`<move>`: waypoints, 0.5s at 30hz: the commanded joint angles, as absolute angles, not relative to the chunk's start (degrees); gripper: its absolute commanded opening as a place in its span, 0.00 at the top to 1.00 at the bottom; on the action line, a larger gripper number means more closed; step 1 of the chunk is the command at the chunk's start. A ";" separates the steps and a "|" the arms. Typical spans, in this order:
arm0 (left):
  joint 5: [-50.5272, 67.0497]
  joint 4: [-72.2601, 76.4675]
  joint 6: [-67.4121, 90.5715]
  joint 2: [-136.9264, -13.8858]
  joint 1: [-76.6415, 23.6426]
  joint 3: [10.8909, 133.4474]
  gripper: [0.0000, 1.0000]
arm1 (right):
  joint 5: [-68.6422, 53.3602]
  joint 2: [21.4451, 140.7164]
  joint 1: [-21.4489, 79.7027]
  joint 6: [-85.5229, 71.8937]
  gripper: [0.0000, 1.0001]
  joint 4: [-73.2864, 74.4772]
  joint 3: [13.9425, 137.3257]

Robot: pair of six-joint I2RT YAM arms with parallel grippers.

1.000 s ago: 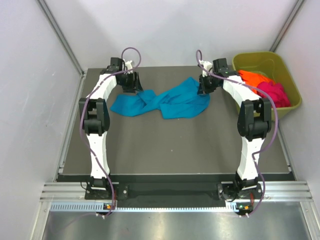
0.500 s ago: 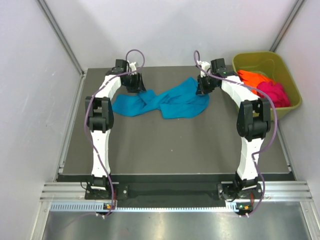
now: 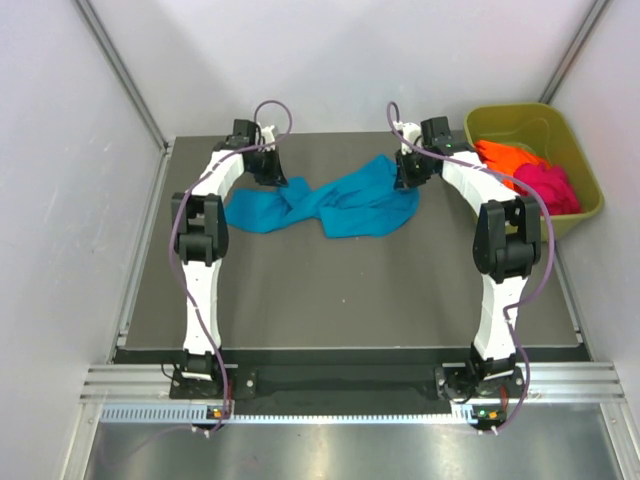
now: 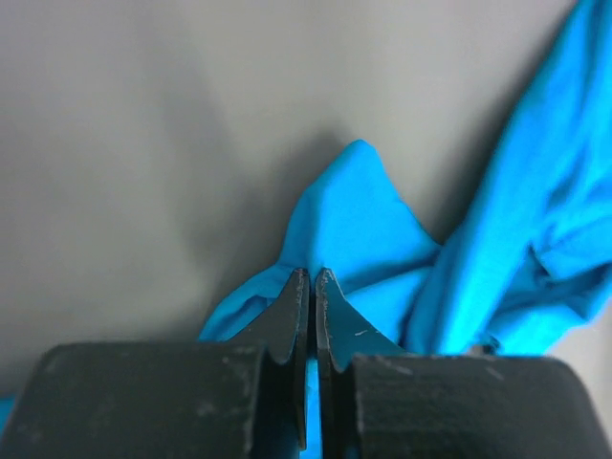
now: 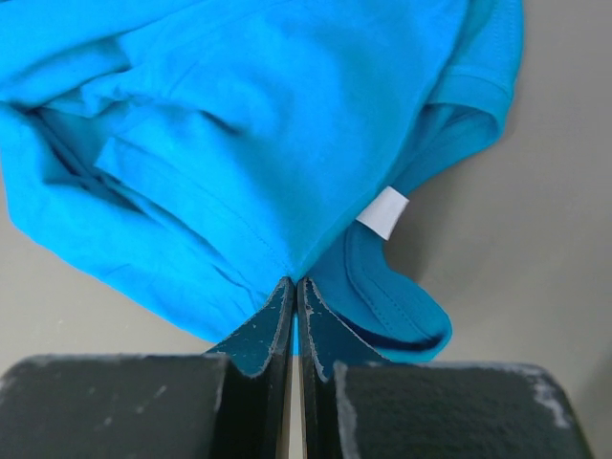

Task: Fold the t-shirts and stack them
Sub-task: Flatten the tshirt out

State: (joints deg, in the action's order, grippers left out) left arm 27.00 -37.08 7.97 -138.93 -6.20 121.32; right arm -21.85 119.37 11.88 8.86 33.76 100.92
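Note:
A teal-blue t-shirt (image 3: 330, 203) lies crumpled across the far half of the dark table (image 3: 340, 300). My left gripper (image 3: 275, 177) is shut on the shirt's left part; in the left wrist view cloth (image 4: 382, 229) shows between the closed jaws of the gripper (image 4: 313, 274). At the shirt's far right edge my right gripper (image 3: 405, 178) is also shut on the fabric (image 5: 239, 124), its jaws (image 5: 295, 282) pinching a fold beside the white neck label (image 5: 382, 212). An orange t-shirt (image 3: 508, 158) and a magenta-pink t-shirt (image 3: 548, 187) sit bunched in the tub.
The olive-green plastic tub (image 3: 525, 120) stands off the table's far right corner. White walls close in the back and both sides. A metal rail (image 3: 350, 385) with the arm bases runs along the near edge.
The left arm shifted slightly right toward the shirt, and its gripper went from open to shut on the teal cloth. The right arm stayed put.

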 commanded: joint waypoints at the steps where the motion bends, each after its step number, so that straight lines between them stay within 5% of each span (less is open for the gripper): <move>1: 26.80 -35.86 6.86 -125.81 -5.54 120.86 1.00 | -18.99 114.61 12.48 9.23 1.00 31.46 103.27; 15: 30.15 -48.15 5.01 -97.57 -5.10 96.96 1.00 | -20.21 106.70 12.30 8.88 1.00 32.34 95.71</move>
State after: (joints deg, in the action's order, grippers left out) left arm 28.95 -40.86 5.96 -99.44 -5.30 104.07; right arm -18.98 111.18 11.88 8.88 32.99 97.30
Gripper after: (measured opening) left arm 0.029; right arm 0.008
